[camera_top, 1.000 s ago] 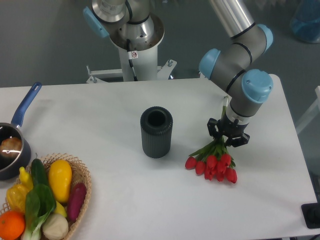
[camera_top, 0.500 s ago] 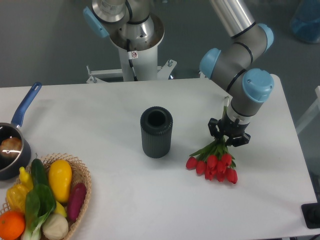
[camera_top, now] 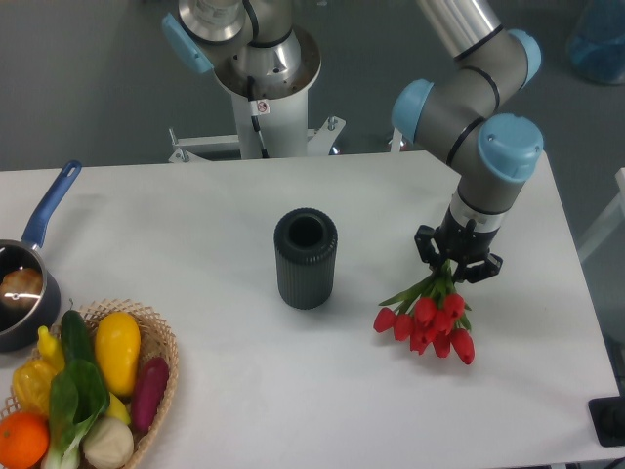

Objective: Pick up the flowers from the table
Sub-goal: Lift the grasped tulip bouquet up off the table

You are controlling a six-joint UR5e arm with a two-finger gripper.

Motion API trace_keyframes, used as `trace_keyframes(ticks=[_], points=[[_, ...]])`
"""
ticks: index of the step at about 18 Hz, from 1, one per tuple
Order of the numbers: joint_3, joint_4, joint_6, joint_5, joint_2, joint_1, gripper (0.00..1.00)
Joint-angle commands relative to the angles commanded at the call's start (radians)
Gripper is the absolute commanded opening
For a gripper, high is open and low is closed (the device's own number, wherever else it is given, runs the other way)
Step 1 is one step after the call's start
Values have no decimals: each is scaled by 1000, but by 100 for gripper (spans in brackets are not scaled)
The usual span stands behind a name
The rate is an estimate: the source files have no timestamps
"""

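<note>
The claw (camera_top: 457, 266) points straight down over the right part of the table (camera_top: 195, 215) and its two fingers are drawn in tight on the stems of the flowers (camera_top: 430, 318), gripping them just above the green leaves. The red tulip heads hang directly below and slightly to the claw's left in the picture, fanned out, with the lowest blooms low over the white surface; whether they touch it or have just cleared it cannot be told from this single view (the faint shadow under them is too soft to settle it). The step in hand is judged to be the lift itself: the grip is made, and what remains is to carry the bunch clear of the tabletop. To do that well, the rise should be straight up and unhurried, since the grip sits high on thin stems and the heavy blooms dangle beneath it, free to swing or slip. The fingers should hold firm without pinching harder, as slender stems may crush or shear. The dark ribbed cylinder (camera_top: 306, 258), open at the top, stands well apart on the side away from the claw's arm, so a vertical path should not brush it. Much farther off that same way, near the table's edge, sit the wicker basket (camera_top: 165, 346) of vegetables and the blue-handled pan (camera_top: 29, 283), neither in the way.
</note>
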Motion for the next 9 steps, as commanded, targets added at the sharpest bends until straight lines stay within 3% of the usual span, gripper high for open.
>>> trace_keyframes(ticks=[2, 9], points=[[21, 0, -6, -58, 24, 2, 33], [83, 0, -12, -284, 32, 11, 33]])
